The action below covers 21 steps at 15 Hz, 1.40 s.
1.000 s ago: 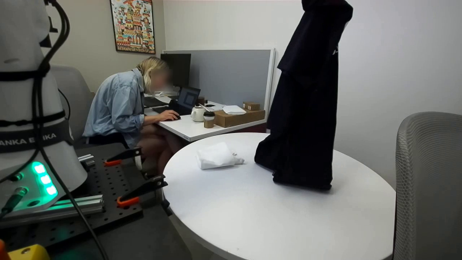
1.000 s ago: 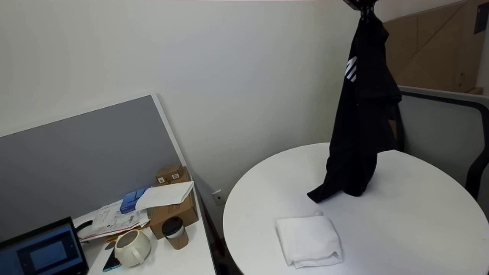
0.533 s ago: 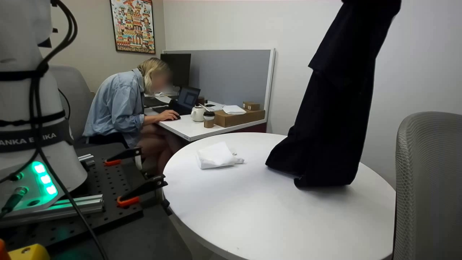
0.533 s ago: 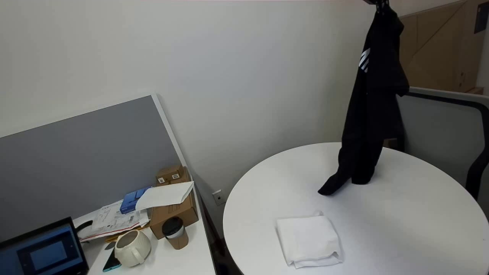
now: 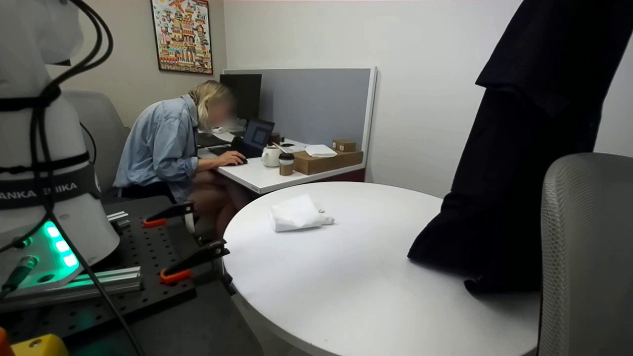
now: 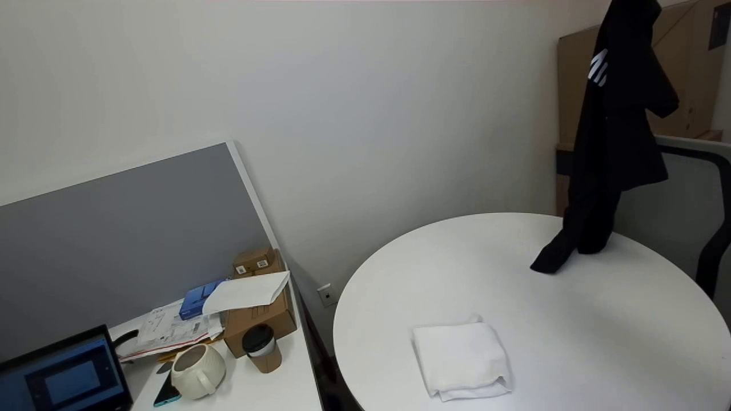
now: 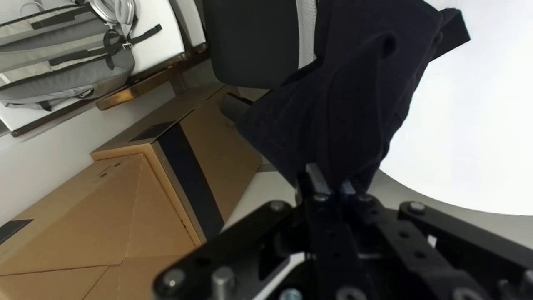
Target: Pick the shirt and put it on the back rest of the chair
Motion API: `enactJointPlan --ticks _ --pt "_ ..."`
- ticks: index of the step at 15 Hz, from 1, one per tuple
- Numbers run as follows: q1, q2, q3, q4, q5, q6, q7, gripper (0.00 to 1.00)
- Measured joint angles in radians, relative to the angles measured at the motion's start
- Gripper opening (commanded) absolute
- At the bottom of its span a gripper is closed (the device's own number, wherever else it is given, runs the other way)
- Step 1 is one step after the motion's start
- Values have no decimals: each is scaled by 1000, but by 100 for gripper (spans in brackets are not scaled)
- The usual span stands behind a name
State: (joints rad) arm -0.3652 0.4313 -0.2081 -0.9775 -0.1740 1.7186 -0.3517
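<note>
A dark shirt (image 5: 524, 163) hangs lengthwise down the right side of the frame in an exterior view, its top cut off and its hem low at the round white table (image 5: 346, 277); whether they touch is hard to tell. The chair's back rest (image 5: 588, 247), lower right, hides part of the fabric.

In an exterior view, the shirt (image 6: 617, 131) drops through the upper right, nearly upright, its narrow tail bent toward lower left over the table, its length crossing the back rest's left end (a folded white cloth (image 6: 462, 359) lies well apart, bottom centre).

In the wrist view, the gripper (image 7: 333, 185), bottom centre, is clamped on one end of the shirt, which stretches toward the top of the frame; what appears to be the back rest's rim (image 7: 307, 29) shows just left of it.

The next move likely turns on height: the shirt hangs below the gripper, apparently on the table side, its tail lower than the rim, calling for a lift across.
</note>
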Motion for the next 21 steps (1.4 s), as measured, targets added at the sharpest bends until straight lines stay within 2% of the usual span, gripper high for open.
enactJointPlan --ticks 9,21 --pt "-101 235 -1 330 4 -188 -36 1" --pt "-259 417 -2 460 1 -189 -49 1"
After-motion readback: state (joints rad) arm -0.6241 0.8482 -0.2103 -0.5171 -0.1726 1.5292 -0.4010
